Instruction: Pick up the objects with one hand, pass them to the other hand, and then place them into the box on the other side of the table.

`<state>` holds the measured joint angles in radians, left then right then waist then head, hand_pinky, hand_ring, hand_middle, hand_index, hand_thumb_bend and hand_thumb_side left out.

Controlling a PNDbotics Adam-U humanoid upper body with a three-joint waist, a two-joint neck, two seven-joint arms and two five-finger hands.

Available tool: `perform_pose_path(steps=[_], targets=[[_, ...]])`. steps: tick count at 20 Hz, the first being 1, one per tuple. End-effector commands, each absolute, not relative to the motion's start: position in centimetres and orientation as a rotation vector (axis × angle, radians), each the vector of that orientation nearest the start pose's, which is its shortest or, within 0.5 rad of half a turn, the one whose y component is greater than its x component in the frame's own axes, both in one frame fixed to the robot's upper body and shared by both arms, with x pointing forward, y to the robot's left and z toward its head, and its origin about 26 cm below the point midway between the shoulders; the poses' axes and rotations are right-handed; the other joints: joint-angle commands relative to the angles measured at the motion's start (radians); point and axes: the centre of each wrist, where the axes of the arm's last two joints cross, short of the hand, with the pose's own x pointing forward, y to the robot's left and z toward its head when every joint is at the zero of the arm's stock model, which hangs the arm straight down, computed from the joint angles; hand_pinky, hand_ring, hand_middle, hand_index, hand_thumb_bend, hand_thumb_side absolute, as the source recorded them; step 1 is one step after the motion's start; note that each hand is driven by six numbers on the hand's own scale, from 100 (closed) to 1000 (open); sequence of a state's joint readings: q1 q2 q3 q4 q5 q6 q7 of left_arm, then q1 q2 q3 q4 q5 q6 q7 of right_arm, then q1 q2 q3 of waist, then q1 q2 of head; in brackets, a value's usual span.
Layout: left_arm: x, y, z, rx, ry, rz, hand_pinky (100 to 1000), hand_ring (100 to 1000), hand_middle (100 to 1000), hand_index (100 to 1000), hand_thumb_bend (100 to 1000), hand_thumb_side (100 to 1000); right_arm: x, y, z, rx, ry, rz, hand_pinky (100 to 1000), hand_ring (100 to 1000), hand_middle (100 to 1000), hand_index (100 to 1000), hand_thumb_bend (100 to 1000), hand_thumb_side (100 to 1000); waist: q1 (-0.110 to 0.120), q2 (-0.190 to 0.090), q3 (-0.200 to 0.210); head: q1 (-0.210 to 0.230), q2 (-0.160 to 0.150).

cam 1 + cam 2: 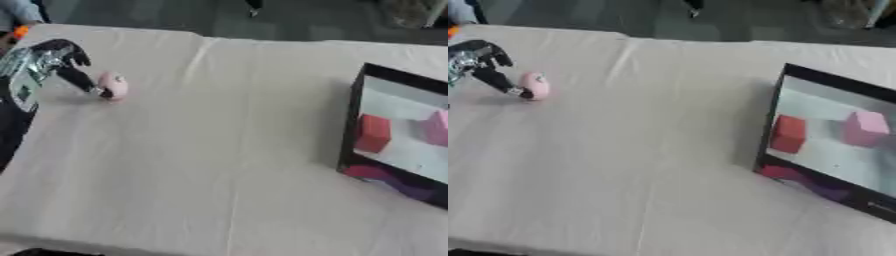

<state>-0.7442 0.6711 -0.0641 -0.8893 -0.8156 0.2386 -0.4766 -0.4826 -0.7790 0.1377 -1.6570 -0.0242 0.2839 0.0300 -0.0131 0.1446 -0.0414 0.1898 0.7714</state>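
**Left hand at the pink ball**

Near the table's (201, 165) far left corner, a small pink ball (114, 86) on the cloth. Just left of it, the left hand (54, 56), one dark finger (80, 80) stretched down to touch the ball's near-left side, nothing clasped. Well apart at the right edge, a black-walled box (770, 131) holding a red block (787, 133) and a pink block (864, 128).
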Motion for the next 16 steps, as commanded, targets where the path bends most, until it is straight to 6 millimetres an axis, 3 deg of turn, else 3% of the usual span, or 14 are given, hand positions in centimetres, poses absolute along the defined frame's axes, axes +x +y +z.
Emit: perform_pose_path(steps=[1, 2, 6, 8, 12, 16], targets=[[43.5, 42.3, 17.1, 0.919, -0.857, -0.943, 769, 757, 719, 727, 655, 332, 35.3, -33.4, 23.5, -0.605, -1.728, 0.694, 1000, 1000, 804, 1000, 100, 369, 0.007, -0.014, -0.001, 0.003, -0.004], [43.5, 42.2, 16.9, 0.902, -0.866, -0.937, 769, 757, 719, 726, 650, 332, 35.4, -33.4, 23.5, -0.604, -1.727, 0.695, 1000, 1000, 804, 1000, 100, 369, 0.007, -0.014, -0.001, 0.003, -0.005], [43.6, 41.9, 16.4, 0.850, -0.886, -0.943, 769, 756, 709, 688, 494, 238, 35.4, -33.4, 23.3, -0.599, -1.723, 0.701, 1000, 1000, 799, 1000, 100, 372, 0.008, -0.013, -0.002, 0.002, -0.007], [43.6, 41.8, 16.3, 0.833, -0.878, -0.963, 769, 759, 711, 676, 469, 232, 35.4, -33.4, 23.2, -0.599, -1.719, 0.701, 1000, 1000, 798, 1000, 100, 377, 0.008, -0.014, -0.002, 0.002, -0.006], [43.7, 41.7, 16.1, 0.812, -0.839, -0.998, 768, 759, 706, 628, 377, 133, 35.5, -33.4, 23.1, -0.596, -1.716, 0.700, 1000, 1000, 793, 1000, 100, 379, 0.008, -0.015, -0.002, 0.005, -0.005], [43.7, 41.5, 16.2, 0.805, -0.851, -1.011, 762, 750, 680, 553, 328, 110, 35.5, -33.4, 23.1, -0.596, -1.715, 0.702, 1000, 1000, 791, 1000, 100, 376, 0.007, -0.015, 0.000, 0.004, -0.004]])
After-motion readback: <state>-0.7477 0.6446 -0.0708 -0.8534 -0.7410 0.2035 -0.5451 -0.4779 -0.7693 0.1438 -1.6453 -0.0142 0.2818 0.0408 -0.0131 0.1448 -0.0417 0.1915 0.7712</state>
